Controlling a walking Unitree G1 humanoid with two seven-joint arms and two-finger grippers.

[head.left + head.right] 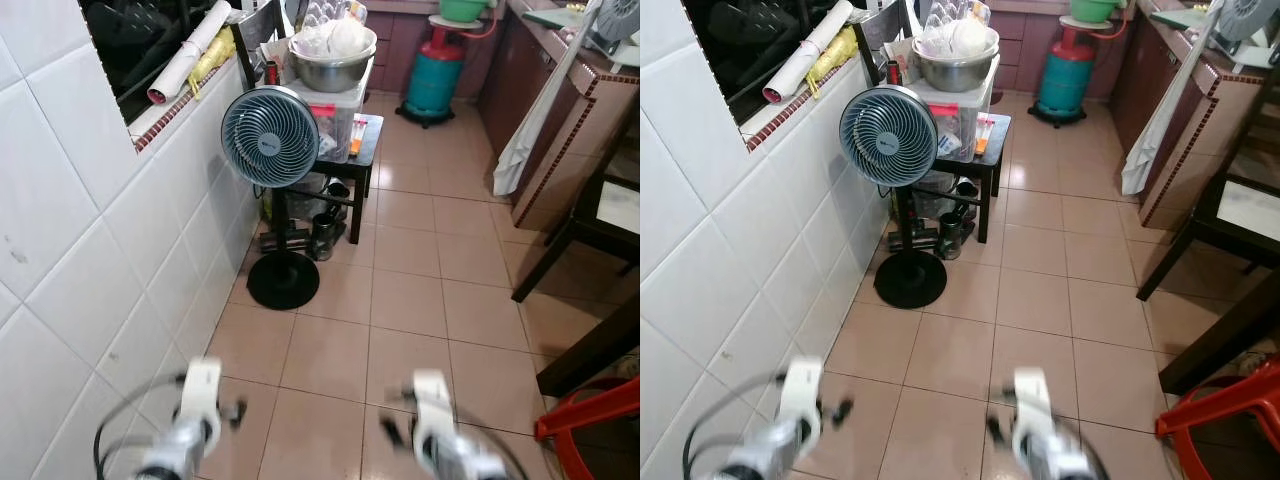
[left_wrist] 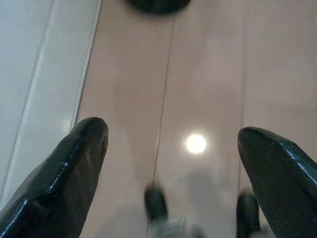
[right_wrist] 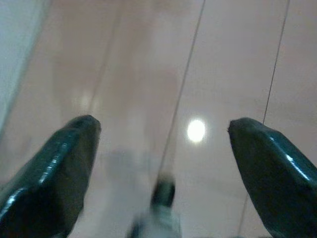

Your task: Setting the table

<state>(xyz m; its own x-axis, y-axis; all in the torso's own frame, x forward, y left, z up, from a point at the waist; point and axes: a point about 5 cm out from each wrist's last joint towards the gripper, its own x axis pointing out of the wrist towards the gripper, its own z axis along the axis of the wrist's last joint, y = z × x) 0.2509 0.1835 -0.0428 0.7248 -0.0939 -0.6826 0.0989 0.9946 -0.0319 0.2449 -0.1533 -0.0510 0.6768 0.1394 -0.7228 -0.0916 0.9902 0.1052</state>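
Observation:
My left gripper [image 2: 173, 134] hangs open over the pink floor tiles with nothing between its black fingers [image 2: 74, 168]. My right gripper [image 3: 163, 124] is open too, also over bare tiles. Both silver arms show blurred at the bottom of the head view, the left arm [image 1: 200, 400] near the wall and the right arm [image 1: 432, 410] beside it. A steel bowl [image 1: 330, 68] holding white things sits on a clear plastic box on a black chair at the far left. A dark dining table [image 1: 615, 205] stands at the right edge.
A standing fan [image 1: 270, 137] stands by the white tiled wall [image 1: 90, 280] on my left. A teal gas cylinder [image 1: 435, 75] is at the back. A white cloth [image 1: 530, 120] hangs from the right counter. A red stool [image 1: 595, 420] is near right.

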